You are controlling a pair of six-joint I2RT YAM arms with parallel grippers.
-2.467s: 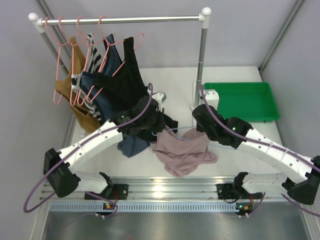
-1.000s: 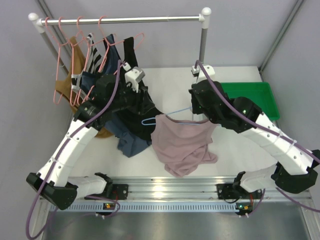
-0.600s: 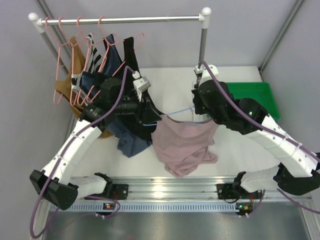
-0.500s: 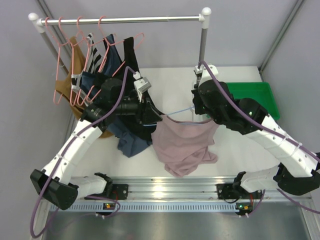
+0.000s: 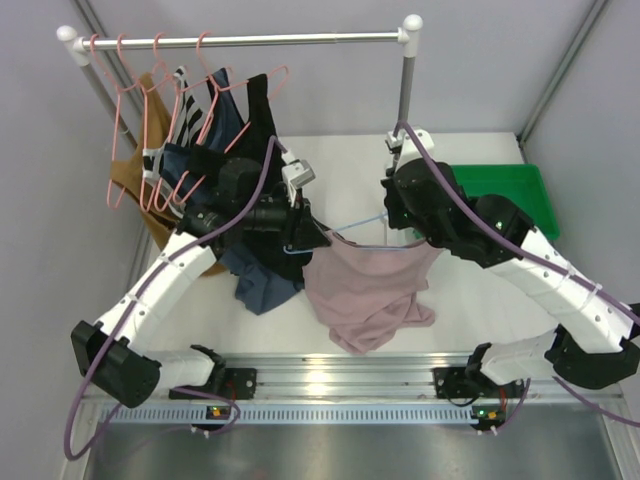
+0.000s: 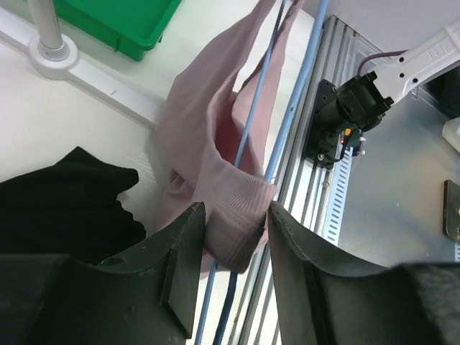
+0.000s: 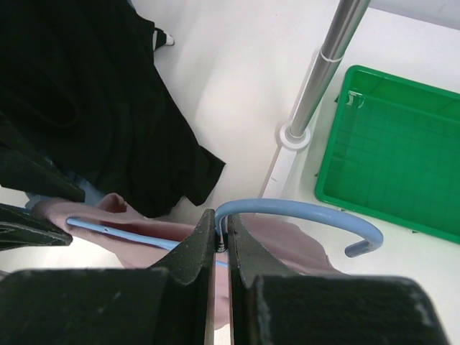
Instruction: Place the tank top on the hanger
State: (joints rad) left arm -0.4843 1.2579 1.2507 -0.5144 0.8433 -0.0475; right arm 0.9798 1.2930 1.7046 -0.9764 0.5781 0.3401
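Note:
The mauve tank top point(image 5: 370, 290) hangs from the light-blue hanger point(image 5: 360, 222), and its lower part is bunched on the table. My right gripper point(image 5: 400, 228) is shut on the hanger's neck; in the right wrist view the hanger's hook point(image 7: 302, 212) curves off to the right of the right gripper point(image 7: 221, 219). My left gripper point(image 5: 312, 238) is at the top's left shoulder. In the left wrist view the left gripper point(image 6: 233, 237) stands open, with a fold of the tank top point(image 6: 215, 165) and the hanger's wires point(image 6: 287, 108) between its fingers point(image 6: 183, 266).
A clothes rack point(image 5: 250, 40) at the back holds pink wire hangers point(image 5: 130, 130) and several garments, among them a black top point(image 5: 250, 170). A navy garment point(image 5: 262, 290) lies under my left arm. A green tray point(image 5: 530, 200) sits at the right by the rack's post point(image 5: 405, 90).
The right gripper has lifted the hanger and the tank top's upper part higher. The left gripper has risen at the top's left shoulder, and its jaws have narrowed round the fabric.

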